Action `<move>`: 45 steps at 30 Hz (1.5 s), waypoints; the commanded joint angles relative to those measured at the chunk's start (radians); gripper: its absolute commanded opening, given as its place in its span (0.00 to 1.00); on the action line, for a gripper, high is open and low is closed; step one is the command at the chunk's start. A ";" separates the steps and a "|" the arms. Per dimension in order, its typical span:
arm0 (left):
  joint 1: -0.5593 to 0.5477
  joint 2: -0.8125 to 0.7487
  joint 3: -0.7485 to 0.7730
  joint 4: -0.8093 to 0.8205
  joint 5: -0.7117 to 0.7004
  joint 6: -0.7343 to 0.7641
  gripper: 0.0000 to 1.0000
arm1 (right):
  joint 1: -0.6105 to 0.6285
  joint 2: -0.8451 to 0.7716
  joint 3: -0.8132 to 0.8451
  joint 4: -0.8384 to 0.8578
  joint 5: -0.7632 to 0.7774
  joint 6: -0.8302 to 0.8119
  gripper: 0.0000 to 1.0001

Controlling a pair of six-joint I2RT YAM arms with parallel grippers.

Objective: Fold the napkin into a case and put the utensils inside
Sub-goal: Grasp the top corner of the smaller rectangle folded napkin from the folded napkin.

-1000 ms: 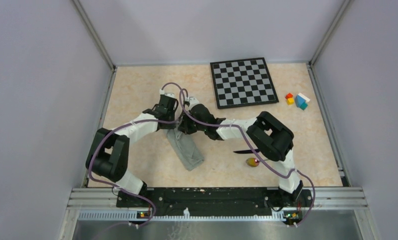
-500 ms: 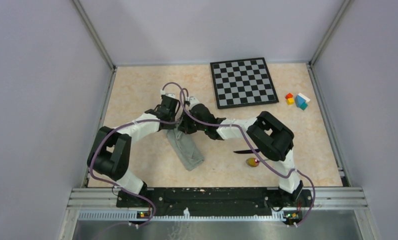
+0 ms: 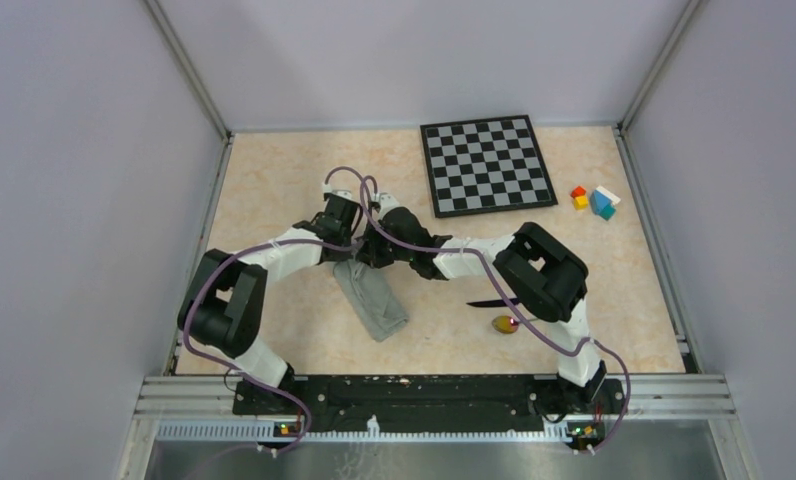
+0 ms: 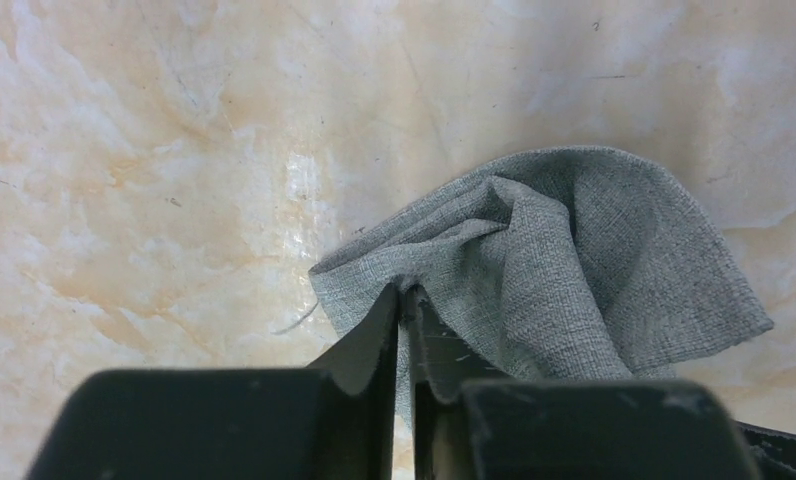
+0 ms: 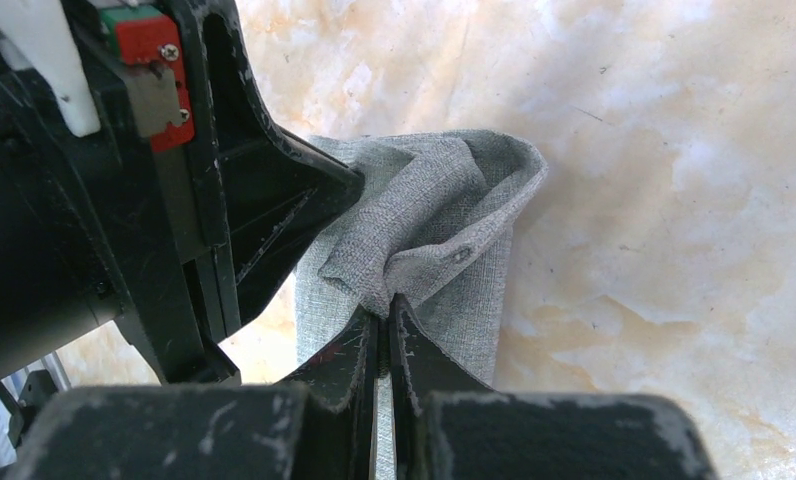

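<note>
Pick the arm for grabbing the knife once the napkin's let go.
Right, probably. The knife and spoon lie beside the right arm's elbow. The left gripper would have to cross over the napkin. The right gripper pinches the napkin too, so it must release first.

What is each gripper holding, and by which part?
Both pinch the grey-green cloth napkin at its far end: the left gripper on an edge fold, the right gripper on a bunched fold beside it.

Left hand [image 4: 406, 295] tighter on napkin [image 4: 574, 260].
</note>
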 commanded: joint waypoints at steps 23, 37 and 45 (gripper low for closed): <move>0.107 -0.245 -0.191 0.170 0.208 -0.102 0.00 | 0.029 0.105 0.136 -0.026 -0.212 -0.063 0.07; 0.171 -0.282 -0.251 0.198 0.292 -0.121 0.00 | -0.030 -0.051 0.034 0.005 -0.249 -0.055 0.52; 0.176 -0.292 -0.249 0.197 0.303 -0.124 0.00 | -0.031 0.021 0.157 -0.072 -0.248 -0.122 0.55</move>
